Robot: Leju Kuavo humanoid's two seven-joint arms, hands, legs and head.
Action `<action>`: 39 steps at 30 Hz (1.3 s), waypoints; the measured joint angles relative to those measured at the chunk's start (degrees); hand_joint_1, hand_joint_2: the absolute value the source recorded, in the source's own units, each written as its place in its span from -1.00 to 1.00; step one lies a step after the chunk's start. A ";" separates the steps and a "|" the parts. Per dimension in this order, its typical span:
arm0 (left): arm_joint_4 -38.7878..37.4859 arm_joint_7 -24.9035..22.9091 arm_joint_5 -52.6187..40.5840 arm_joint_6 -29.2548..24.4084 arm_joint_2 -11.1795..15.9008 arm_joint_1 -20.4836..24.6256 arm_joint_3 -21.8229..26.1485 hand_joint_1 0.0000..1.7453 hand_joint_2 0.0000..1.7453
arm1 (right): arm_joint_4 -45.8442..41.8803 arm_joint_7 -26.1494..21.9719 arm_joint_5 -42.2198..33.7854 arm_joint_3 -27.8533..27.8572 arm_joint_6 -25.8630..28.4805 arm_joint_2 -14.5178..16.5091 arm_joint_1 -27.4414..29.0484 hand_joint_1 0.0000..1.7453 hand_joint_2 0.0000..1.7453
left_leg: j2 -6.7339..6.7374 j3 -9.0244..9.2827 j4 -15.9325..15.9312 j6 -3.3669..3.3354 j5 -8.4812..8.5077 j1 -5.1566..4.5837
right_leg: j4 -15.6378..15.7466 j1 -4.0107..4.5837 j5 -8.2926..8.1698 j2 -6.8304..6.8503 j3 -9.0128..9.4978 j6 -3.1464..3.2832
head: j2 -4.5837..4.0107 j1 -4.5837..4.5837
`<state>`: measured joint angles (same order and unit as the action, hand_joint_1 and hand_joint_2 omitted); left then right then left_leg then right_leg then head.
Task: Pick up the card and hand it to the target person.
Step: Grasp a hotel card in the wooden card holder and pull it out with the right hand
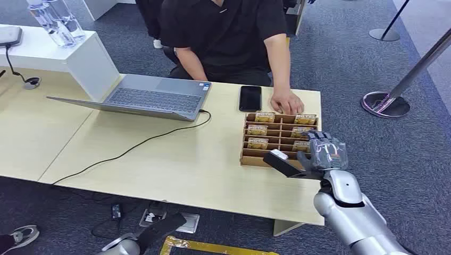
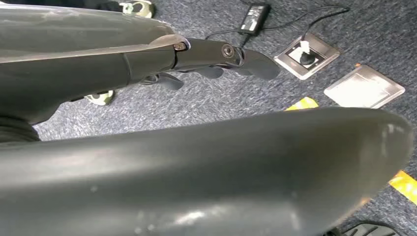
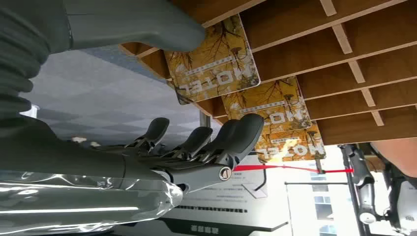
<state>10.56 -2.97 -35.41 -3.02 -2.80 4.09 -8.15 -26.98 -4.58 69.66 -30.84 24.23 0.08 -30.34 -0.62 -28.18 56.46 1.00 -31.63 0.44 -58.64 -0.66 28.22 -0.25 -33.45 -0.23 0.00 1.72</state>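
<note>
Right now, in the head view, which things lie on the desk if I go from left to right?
Water bottles → open laptop → black phone → wooden card tray → right hand at the tray's right end.

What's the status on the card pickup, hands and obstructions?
Right hand open at the card tray, nothing held. Left hand hanging, empty. Nearest card in its slot. Person's hand on the tray's far edge.

Only one word can be read — "MOTEL", printed in white capitals and seen upside down in the right wrist view, on the yellow tree-patterned card nearest the thumb and on the card at its 5 o'clock — other print is too small.
</note>
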 joint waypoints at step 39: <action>0.00 1.69 -4.01 -5.22 -0.15 0.59 0.88 -1.00 1.00 | -0.52 -3.24 -1.69 3.36 2.49 0.79 0.73 1.00 1.00 | 0.00 0.01 0.01 0.00 0.00 0.00 | 0.00 0.00 -0.02 -0.01 0.01 0.00 | 0.00 -0.03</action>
<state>10.56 -1.28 -39.42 -8.24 -2.95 4.69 -7.27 -27.50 -7.82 67.97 -27.48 26.71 0.87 -29.61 -0.62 -28.17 56.47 1.00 -31.63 0.44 -58.64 -0.66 28.20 -0.25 -33.44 -0.23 0.00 1.68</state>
